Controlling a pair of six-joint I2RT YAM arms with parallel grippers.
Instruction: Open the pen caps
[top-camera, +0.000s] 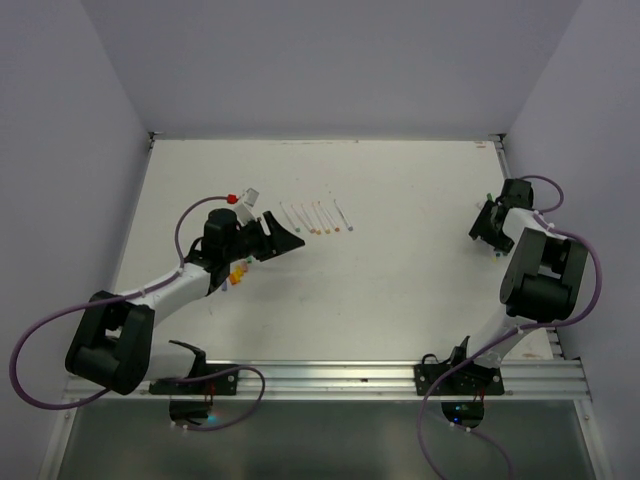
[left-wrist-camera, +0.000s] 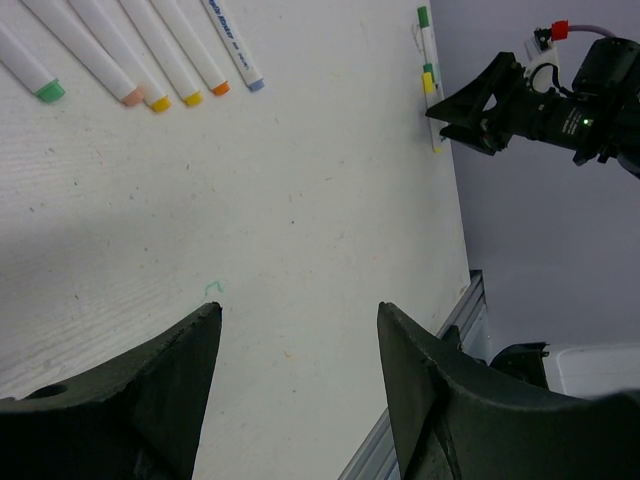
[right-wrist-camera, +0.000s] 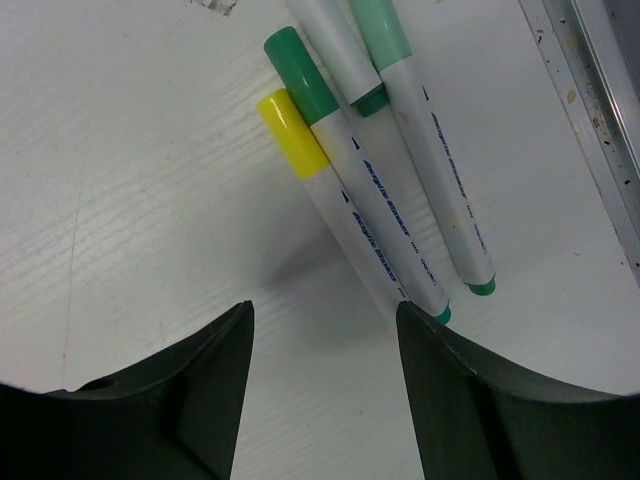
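Several white-barrelled pens (top-camera: 318, 220) lie in a row at the table's middle; the left wrist view shows their coloured ends (left-wrist-camera: 160, 102) uncapped. My left gripper (top-camera: 290, 240) (left-wrist-camera: 300, 312) hovers open just left of that row, nothing between its fingers. A few loose pen caps (top-camera: 237, 272), orange, yellow and purple, lie beside the left arm. At the right edge my right gripper (top-camera: 481, 228) (right-wrist-camera: 322, 308) stands open over capped pens: a yellow cap (right-wrist-camera: 290, 132), a green cap (right-wrist-camera: 300, 70) and a pale teal cap (right-wrist-camera: 380, 30). Its right fingertip (right-wrist-camera: 415, 325) is at the yellow-capped pen's barrel end.
A metal rail (top-camera: 360, 375) runs along the near edge and another rail (right-wrist-camera: 590, 110) lies just right of the capped pens. White walls enclose the table (top-camera: 400, 280) on three sides. A red-tipped connector (top-camera: 233, 198) sits on the left wrist.
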